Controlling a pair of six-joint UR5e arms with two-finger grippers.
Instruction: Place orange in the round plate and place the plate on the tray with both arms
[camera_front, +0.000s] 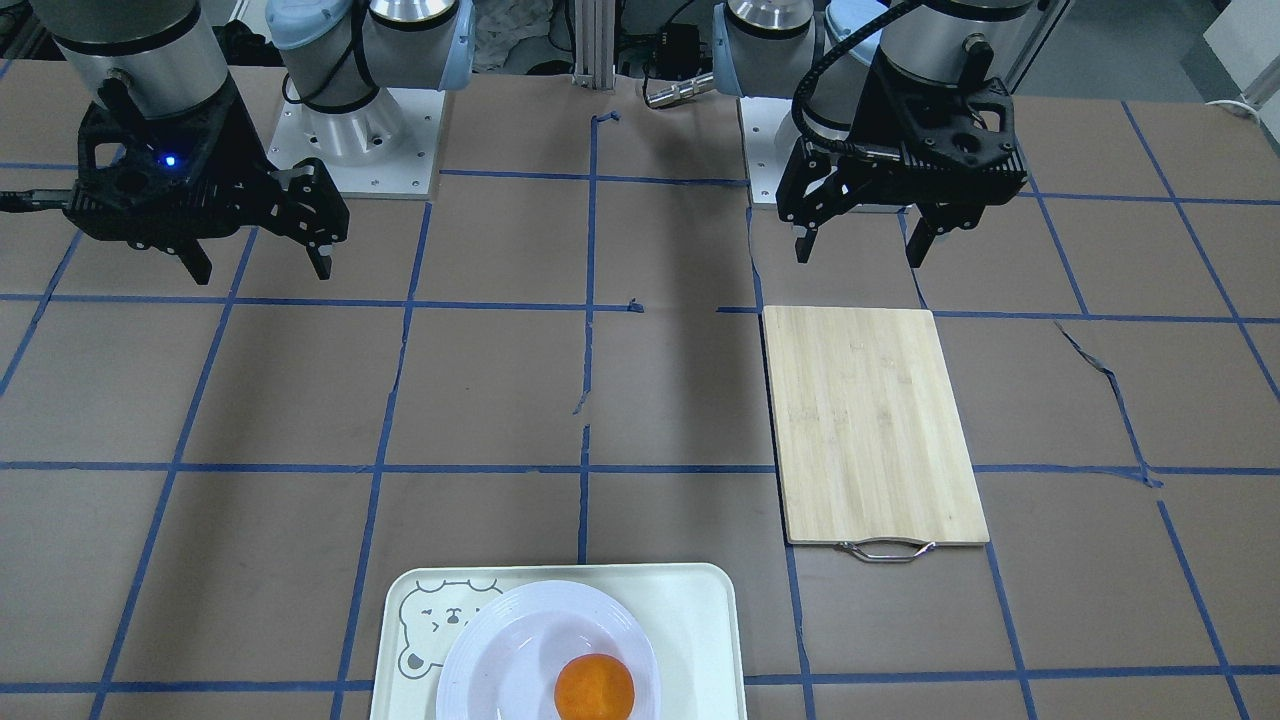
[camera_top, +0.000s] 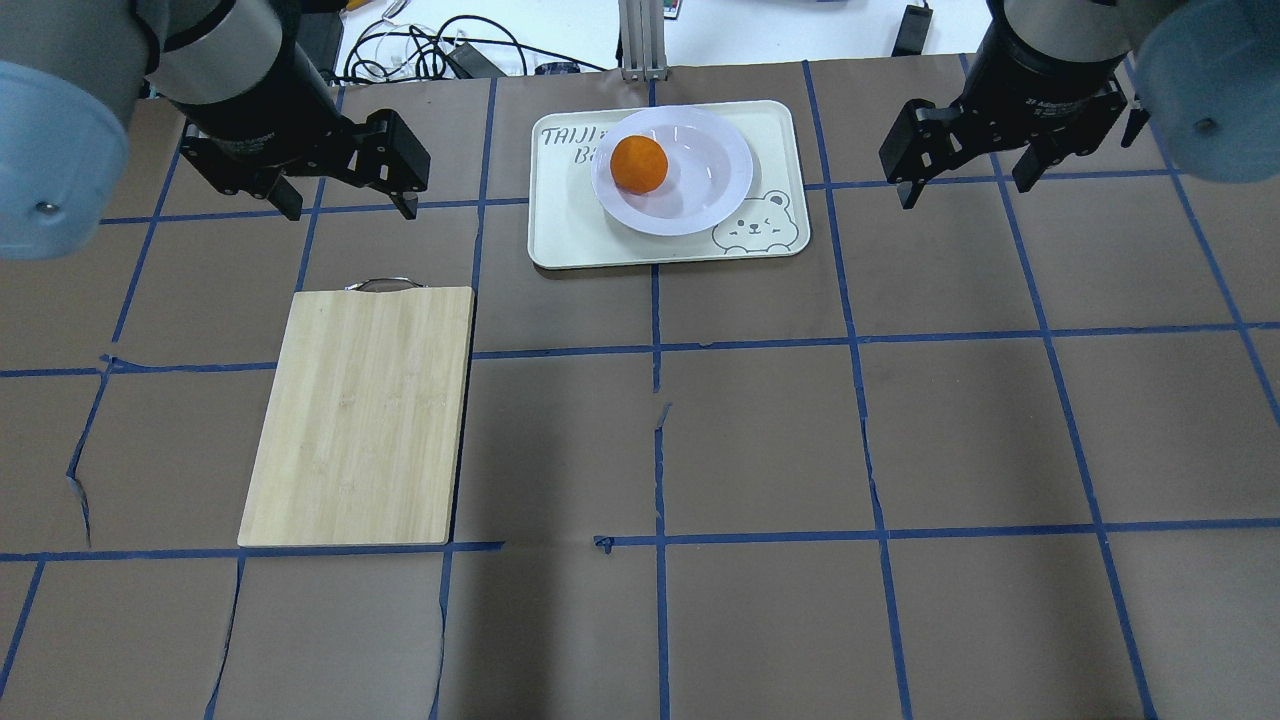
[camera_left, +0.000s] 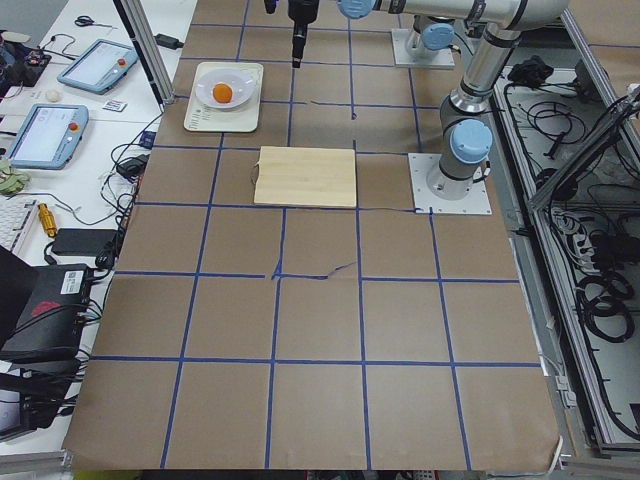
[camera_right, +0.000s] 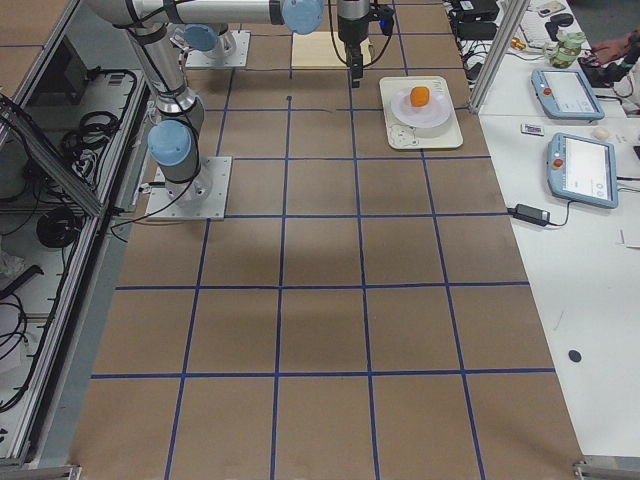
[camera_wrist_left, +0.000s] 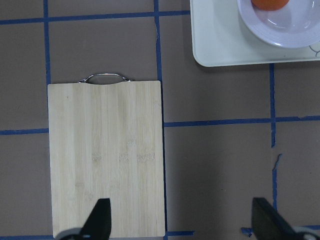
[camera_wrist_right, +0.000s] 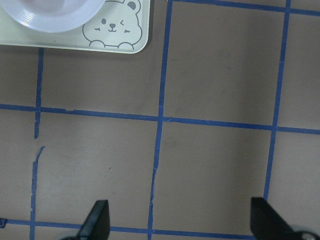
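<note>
Left gripper (camera_top: 350, 203) and right gripper (camera_top: 965, 190) hang spread wide and empty, 1 on each side of the tray (camera_top: 570, 235). The orange (camera_top: 639, 164) sits in the round plate (camera_top: 712, 172), which apparently rests flat on the tray. The job looks done, so any retreat should go upward, clear of the plate.

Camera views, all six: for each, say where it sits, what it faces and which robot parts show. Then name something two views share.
Front-facing: across the table, facing the robot; left gripper at its right, right gripper at its left.
Overhead: behind the robot, looking down on tray, plate, orange; both grippers.
Exterior left: table end; left arm near.
Exterior right: opposite end; right arm near.
Left wrist: above the board; fingertips.
Right wrist: above bare table; fingertips.
Both wrist views catch the tray.
</note>
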